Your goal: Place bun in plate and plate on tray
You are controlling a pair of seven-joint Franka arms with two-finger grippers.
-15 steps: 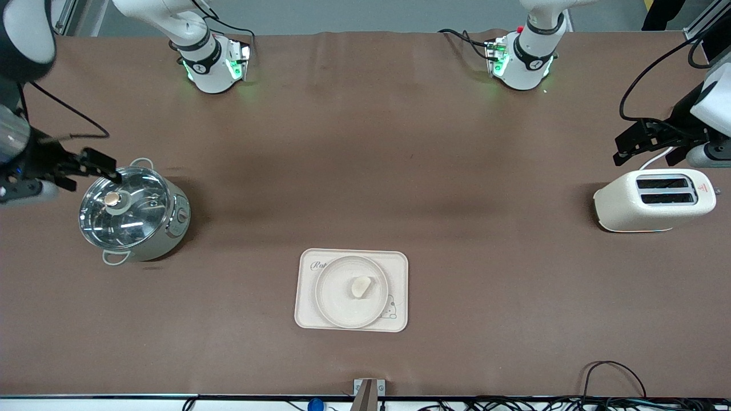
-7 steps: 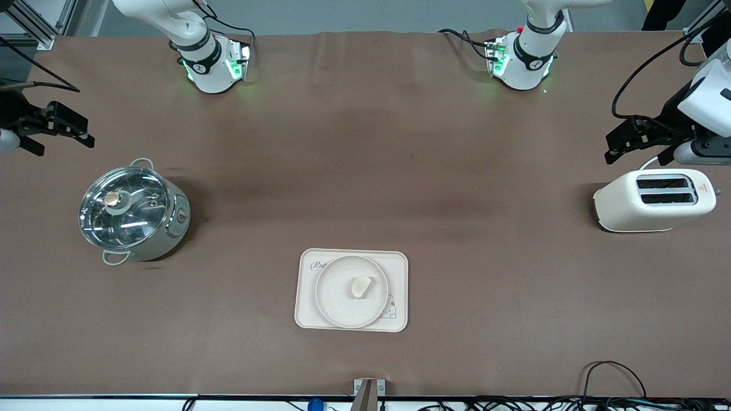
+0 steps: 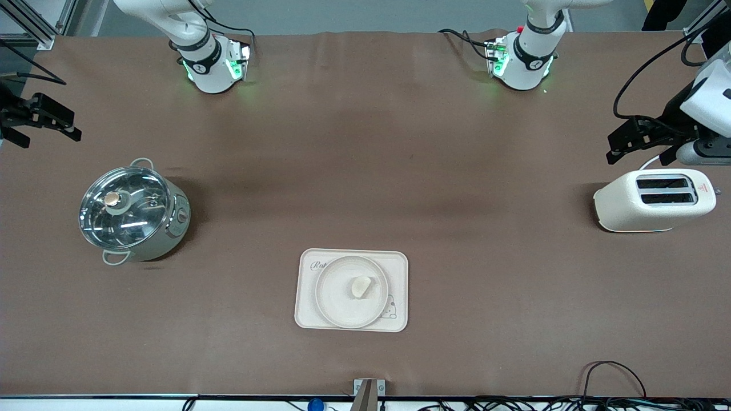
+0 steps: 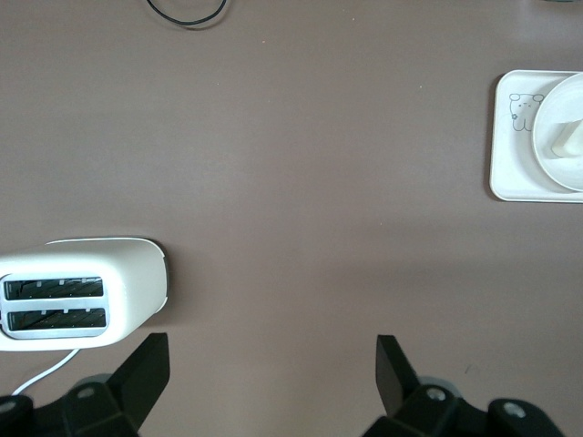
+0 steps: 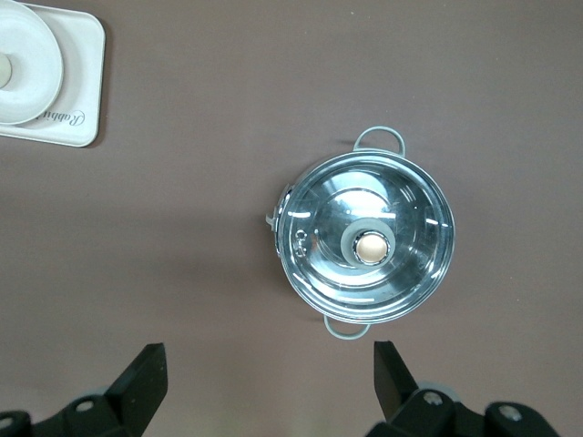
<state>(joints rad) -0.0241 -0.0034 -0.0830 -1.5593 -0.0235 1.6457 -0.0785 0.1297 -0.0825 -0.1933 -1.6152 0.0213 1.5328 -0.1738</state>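
The small cream-white bun (image 3: pixel 360 286) lies in the round plate (image 3: pixel 337 305), and the plate sits on the rectangular Rabbit tray (image 3: pixel 398 268) near the front camera's edge of the table. All three also show in the left wrist view: bun (image 4: pixel 567 141), plate (image 4: pixel 547 118), tray (image 4: pixel 510 173). The right wrist view shows the plate (image 5: pixel 32 68) and the tray (image 5: pixel 77 91). My left gripper (image 3: pixel 619 146) is open and empty, up over the table at the left arm's end beside the toaster. My right gripper (image 3: pixel 65 124) is open and empty, up over the right arm's end.
A cream toaster (image 3: pixel 654 200) stands at the left arm's end, also in the left wrist view (image 4: pixel 82 296). A steel pot with a glass lid (image 3: pixel 132 212) stands at the right arm's end, also in the right wrist view (image 5: pixel 366 238). Cables lie along the front edge.
My right gripper has drawn away from over the pot toward the table's end edge and upward. My left gripper has shifted slightly by the toaster. Bun, plate and tray have not moved.
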